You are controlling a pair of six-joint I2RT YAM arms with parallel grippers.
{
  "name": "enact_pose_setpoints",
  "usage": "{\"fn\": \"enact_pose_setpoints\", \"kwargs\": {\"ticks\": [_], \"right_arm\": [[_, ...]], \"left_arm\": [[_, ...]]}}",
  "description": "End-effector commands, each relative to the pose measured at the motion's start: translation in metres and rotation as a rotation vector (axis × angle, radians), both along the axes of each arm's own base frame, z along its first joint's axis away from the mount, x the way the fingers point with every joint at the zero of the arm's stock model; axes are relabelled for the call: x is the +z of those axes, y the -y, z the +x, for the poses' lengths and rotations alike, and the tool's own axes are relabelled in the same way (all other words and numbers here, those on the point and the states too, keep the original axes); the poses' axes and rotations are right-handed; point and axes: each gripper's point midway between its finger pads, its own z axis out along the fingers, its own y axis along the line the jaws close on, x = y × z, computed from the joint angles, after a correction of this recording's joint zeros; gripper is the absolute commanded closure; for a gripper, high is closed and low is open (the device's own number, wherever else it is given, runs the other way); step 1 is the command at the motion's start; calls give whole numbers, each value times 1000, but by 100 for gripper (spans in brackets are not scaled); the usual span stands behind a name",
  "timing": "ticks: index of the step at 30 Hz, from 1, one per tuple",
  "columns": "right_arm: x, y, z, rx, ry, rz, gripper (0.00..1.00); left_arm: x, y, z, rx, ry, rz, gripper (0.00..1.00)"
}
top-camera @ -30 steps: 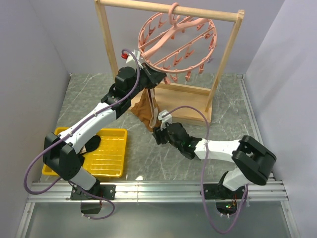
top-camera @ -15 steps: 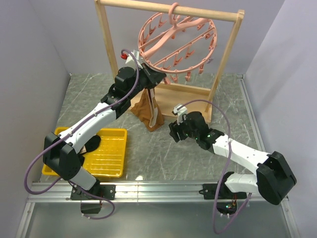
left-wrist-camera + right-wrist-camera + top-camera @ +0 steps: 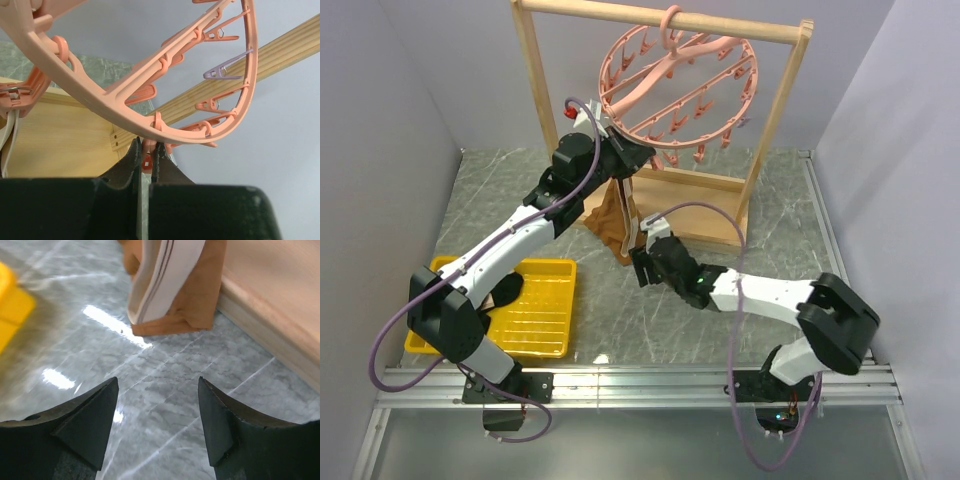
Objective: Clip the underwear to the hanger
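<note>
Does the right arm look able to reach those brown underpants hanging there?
Probably yes: the right gripper is open and faces the underwear at its lower edge, with only bare marble tabletop between them.

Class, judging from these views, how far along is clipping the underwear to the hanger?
Done: the underwear already hangs from the hanger, apparently by one clip. In hand: the left gripper pinches a second clip. Left: the open right gripper must bring up the drooping fabric.
</note>
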Motion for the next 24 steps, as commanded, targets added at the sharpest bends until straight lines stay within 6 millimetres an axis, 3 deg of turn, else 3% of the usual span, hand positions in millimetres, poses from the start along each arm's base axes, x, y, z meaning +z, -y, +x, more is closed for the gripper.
{"fn": "enact_pose_setpoints", "kwargs": {"ticks": [1,9,13,24], "right_arm": [[32,-11,27,-213,143,103,30],[4,-38,18,-265,97,114,30],[-5,-51,27,-290,105,139,27],[-25,-62,47,-340,157,120,26]], "left_arm": [[-3,-6,7,36,-39,-6,100],[-5,-5,7,35,-51,-12,100],[-4,-4,8,29,-54,-16,100],[-13,0,6,7,-80,-4,100]]}}
